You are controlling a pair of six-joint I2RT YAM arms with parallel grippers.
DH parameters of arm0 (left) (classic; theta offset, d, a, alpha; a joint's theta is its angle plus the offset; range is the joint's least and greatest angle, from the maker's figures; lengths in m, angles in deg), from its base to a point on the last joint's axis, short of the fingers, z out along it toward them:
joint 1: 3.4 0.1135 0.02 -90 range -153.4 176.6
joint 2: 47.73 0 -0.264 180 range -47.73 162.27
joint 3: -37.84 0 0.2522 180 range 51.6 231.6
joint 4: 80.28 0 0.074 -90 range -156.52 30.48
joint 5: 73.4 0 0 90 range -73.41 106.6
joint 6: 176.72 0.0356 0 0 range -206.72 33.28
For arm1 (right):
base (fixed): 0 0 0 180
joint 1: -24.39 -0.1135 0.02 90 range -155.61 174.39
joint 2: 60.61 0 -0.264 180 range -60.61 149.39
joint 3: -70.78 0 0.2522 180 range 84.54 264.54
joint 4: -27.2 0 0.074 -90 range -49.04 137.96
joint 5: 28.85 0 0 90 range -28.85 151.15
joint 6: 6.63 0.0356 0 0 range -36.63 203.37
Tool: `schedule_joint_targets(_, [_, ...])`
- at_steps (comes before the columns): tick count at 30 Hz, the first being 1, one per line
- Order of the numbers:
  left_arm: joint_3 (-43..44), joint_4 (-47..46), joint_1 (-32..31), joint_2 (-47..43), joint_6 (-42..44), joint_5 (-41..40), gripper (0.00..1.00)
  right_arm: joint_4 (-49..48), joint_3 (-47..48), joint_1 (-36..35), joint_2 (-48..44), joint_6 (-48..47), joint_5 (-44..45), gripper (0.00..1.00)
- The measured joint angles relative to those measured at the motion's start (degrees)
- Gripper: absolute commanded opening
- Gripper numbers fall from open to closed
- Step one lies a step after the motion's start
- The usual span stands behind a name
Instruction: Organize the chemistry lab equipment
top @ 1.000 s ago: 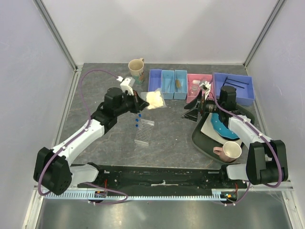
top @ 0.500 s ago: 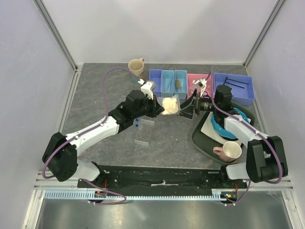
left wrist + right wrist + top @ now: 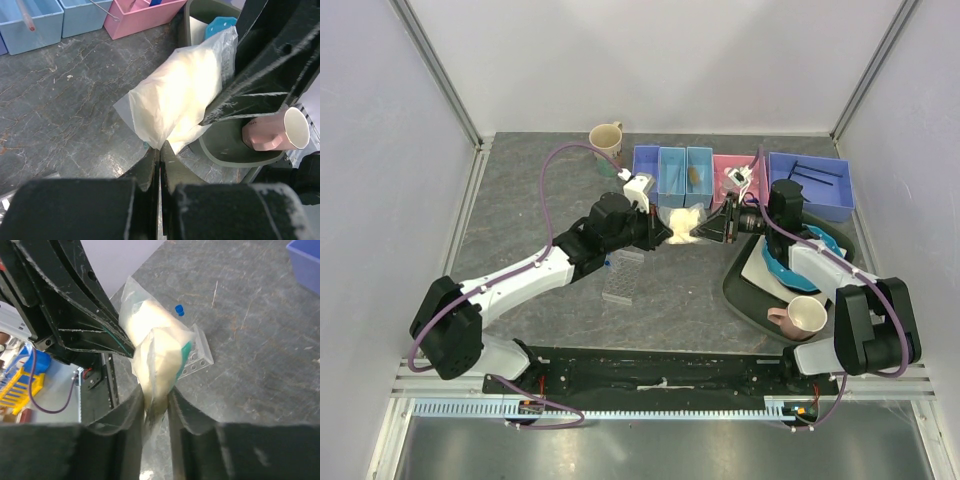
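The bag of pale powder (image 3: 685, 224) hangs in the air above the table's middle, held from both ends. My left gripper (image 3: 661, 229) is shut on its near edge; in the left wrist view the bag (image 3: 175, 100) rises from the tight fingers of the left gripper (image 3: 160, 156). My right gripper (image 3: 712, 226) pinches the opposite end, and in the right wrist view the bag (image 3: 155, 347) is squeezed between the right gripper (image 3: 155, 402) fingers. The clear tube rack (image 3: 623, 276) lies on the table below, also visible as the rack (image 3: 198, 358) with a blue-capped tube (image 3: 179, 309) beside it.
Light blue bins (image 3: 672, 175), a pink bin (image 3: 728, 170) and a larger blue bin (image 3: 812, 186) line the back. A cream mug (image 3: 607, 141) stands at the back left. A dark tray (image 3: 744, 291) on the right holds a blue plate (image 3: 788, 266) and a pink mug (image 3: 802, 317).
My left arm swung the bag rightwards from the back left to the middle. The right gripper turned left to meet it and closed on the bag's other end.
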Motion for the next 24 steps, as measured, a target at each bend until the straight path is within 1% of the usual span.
schedule_joint_targets(1, [0.0, 0.0, -0.1, 0.0, 0.0, 0.0, 0.04, 0.0, 0.0, 0.0, 0.3, 0.3, -0.2, 0.14])
schedule_joint_targets(2, [0.0, 0.0, -0.1, 0.0, 0.0, 0.0, 0.11, 0.0, 0.0, 0.0, 0.7, 0.5, -0.3, 0.08])
schedule_joint_targets(3, [0.0, 0.0, -0.1, 0.0, 0.0, 0.2, 0.18, 0.1, 0.0, 0.0, 1.0, 0.6, -0.5, 0.06])
schedule_joint_targets(4, [0.0, 0.0, -0.1, 0.0, 0.0, 0.2, 0.33, 0.2, 0.0, 0.0, 1.4, 0.5, -0.6, 0.04])
schedule_joint_targets(6, [-0.1, 0.0, -0.2, 0.0, 0.3, 0.1, 0.54, 0.5, 0.0, 0.0, 1.6, 0.2, -0.7, 0.04])
schedule_joint_targets(7, [-0.3, 0.1, -0.2, -0.3, 0.7, -0.5, 0.74, 1.0, 0.1, 0.0, 1.6, -0.3, -0.8, 0.03])
schedule_joint_targets(8, [-0.7, 0.5, -0.2, -1.0, 1.2, -1.3, 0.85, 1.8, 0.2, 0.0, 1.6, -1.0, -0.8, 0.03])
schedule_joint_targets(9, [-1.4, 0.9, -0.1, -2.2, 2.0, -2.5, 0.95, 2.9, 0.4, 0.0, 1.6, -2.3, -0.6, 0.04])
schedule_joint_targets(10, [-2.3, 1.7, -0.1, -3.9, 2.6, -4.6, 0.99, 4.3, 0.7, 0.0, 1.6, -3.7, -0.4, 0.04])
schedule_joint_targets(12, [-3.9, 3.7, 0.3, -8.4, 3.5, -8.9, 1.0, 7.1, 1.4, 0.0, 1.6, -6.1, 0.1, 0.03])
schedule_joint_targets(14, [-5.4, 7.3, 2.3, -15.3, 5.4, -12.1, 1.0, 10.9, 2.7, 0.0, 1.5, -9.9, 1.6, 0.04])
schedule_joint_targets(17, [-5.8, 11.5, 9.7, -25.7, 9.2, -13.7, 1.0, 15.3, 5.1, 0.0, 1.5, -13.8, 4.8, 0.05])
schedule_joint_targets(19, [-5.8, 13.6, 14.3, -30.6, 12.2, -14.6, 1.0, 17.7, 7.5, -0.2, 2.0, -15.6, 7.4, 0.06])
schedule_joint_targets(21, [-6.2, 15.7, 16.6, -33.7, 15.2, -15.8, 0.99, 20.8, 12.4, -0.8, 4.2, -17.4, 11.0, 0.06])
schedule_joint_targets(24, [-8.0, 18.5, 17.0, -35.2, 18.3, -17.1, 0.95, 24.9, 21.9, -2.7, 9.6, -19.2, 16.6, 0.06])
